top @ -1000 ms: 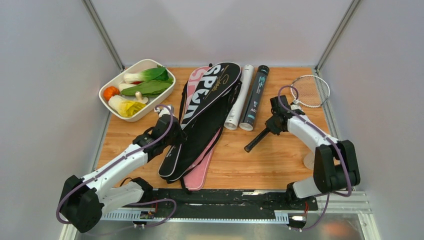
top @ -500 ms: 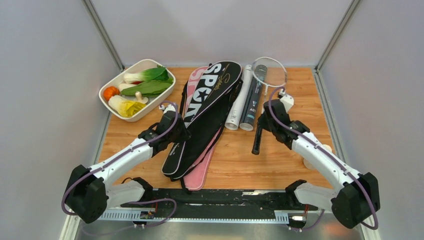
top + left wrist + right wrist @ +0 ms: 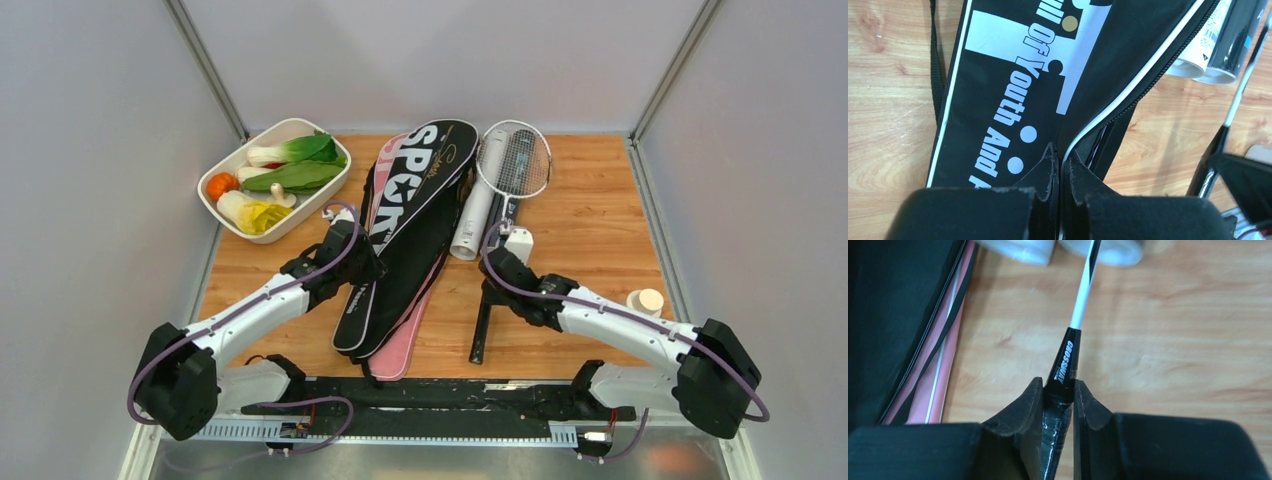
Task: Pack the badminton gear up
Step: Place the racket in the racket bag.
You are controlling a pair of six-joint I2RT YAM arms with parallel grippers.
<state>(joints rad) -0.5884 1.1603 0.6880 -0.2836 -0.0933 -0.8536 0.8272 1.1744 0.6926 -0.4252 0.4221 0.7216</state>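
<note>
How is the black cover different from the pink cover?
The black cover lies on top; the pink cover is underneath, mostly hidden. The left gripper pinches the black cover's edge, not the pink cover. Both are racket-shaped.

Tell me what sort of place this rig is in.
Probably a lab test booth: a wooden tabletop boxed in by plain grey walls, a mounting rail at its near edge, and staged props, a dish of vegetables near a racket cover.

The black cover (image 3: 960, 130) looks like matt cloth, the racket handle (image 3: 1064, 360) glossy, the table (image 3: 1173, 340) grained wood
</note>
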